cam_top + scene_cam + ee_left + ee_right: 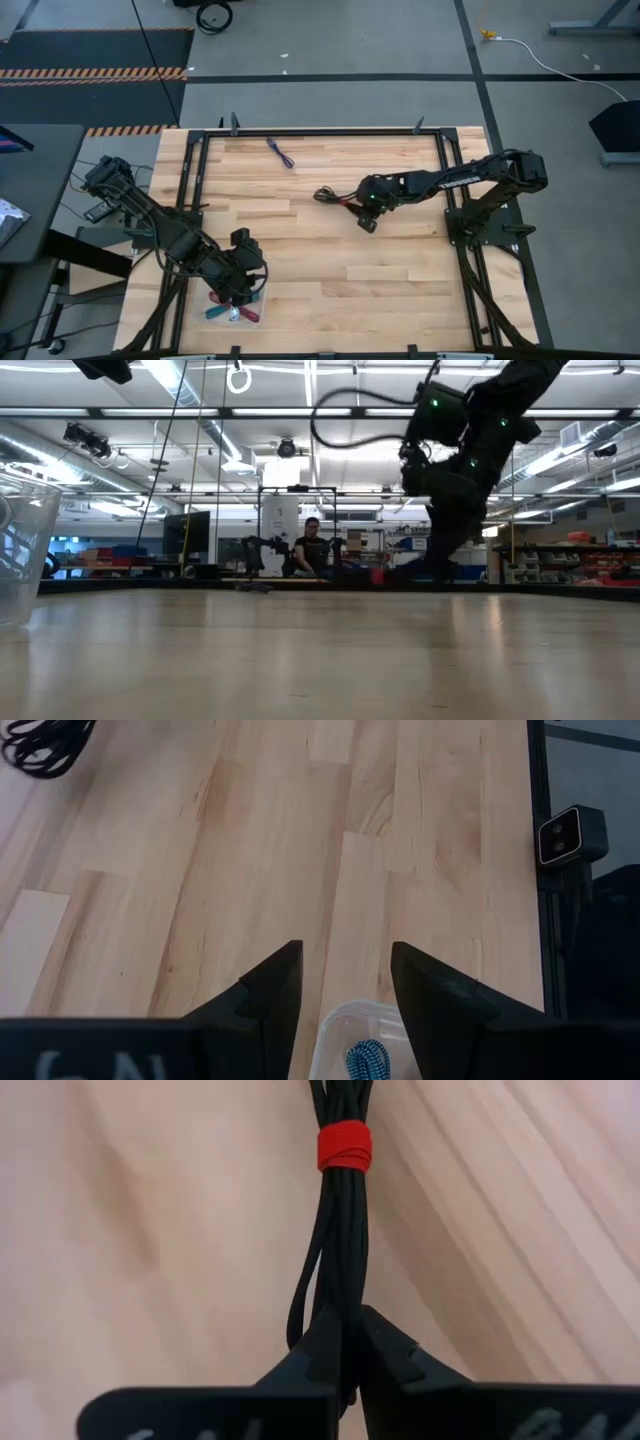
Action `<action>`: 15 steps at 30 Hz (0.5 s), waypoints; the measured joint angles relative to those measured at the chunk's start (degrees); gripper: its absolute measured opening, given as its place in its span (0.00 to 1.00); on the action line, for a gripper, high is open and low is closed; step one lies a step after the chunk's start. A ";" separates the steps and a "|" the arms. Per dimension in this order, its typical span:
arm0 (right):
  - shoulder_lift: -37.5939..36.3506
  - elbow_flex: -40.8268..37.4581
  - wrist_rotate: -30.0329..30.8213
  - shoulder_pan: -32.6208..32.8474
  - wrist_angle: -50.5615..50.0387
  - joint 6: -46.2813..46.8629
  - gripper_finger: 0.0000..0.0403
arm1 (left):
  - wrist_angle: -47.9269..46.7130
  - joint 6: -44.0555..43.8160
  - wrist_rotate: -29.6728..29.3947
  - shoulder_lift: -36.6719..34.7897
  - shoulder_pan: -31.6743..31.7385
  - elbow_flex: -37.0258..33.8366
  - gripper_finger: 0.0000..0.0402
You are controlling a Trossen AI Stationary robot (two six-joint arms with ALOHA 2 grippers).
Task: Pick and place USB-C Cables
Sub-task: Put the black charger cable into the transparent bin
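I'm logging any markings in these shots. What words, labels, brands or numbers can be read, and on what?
None can be read.
Pale marks on the left hand body in the left wrist view: cropped at the picture's edge, unreadable.
Similar pale marks on the right hand body, shut on the black cable with the red band: cropped, unreadable.
Room signage behind the table in the low view: too small to read.

Pale smooth wooden table (pixel 330 260), clear glossy plastic container (pixel 340 1025), matt black cable (pixel 340 1230) with red band
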 joint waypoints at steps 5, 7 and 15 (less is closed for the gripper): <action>0.00 6.64 -0.16 4.82 0.16 -1.98 0.04 | 0.00 4.75 -0.01 0.00 -0.03 0.00 0.40; 0.00 9.74 0.02 7.27 0.17 -2.87 0.04 | -0.02 8.21 -0.08 0.00 -0.24 0.00 0.40; -0.02 21.72 5.41 18.11 -1.05 -8.86 0.04 | 0.44 14.89 -9.22 0.00 -3.36 0.00 0.40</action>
